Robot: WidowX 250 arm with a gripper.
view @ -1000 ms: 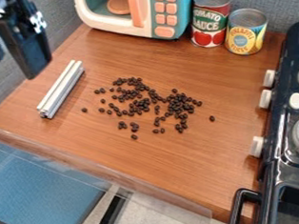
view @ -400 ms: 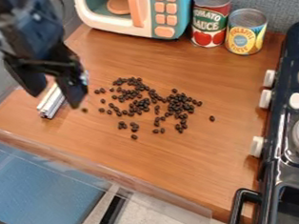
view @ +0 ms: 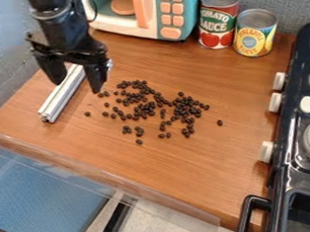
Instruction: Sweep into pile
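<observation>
A black two-finger robot gripper (view: 76,86) hangs from the upper left of the view over a brown wood-grain counter (view: 187,170), its two fingers spread well apart and pointing down, with nothing held between them. In the camera's line of sight, a long silver grooved metal bar (view: 59,97) passes behind the gripper and shows between the fingers; it lies at a slant on the left part of the counter, its near end toward the front edge. To the right of the bar, dozens of small dark brown beans (view: 145,108) lie scattered over the middle of the counter in a loose, uneven patch, thickest at the center and thinning outward. One bean sits by itself on the left, near the bar, another alone on the right, and a few stragglers dot the front. Behind them stands a toy microwave in white, teal and peach (view: 170,33), its peach buttons facing the counter. Just beside it are a red and green metal can (view: 216,15) and a shorter yellow and blue metal can (view: 254,34), both upright. A black toy stove with white knobs (view: 285,179) borders the scene at right.
</observation>
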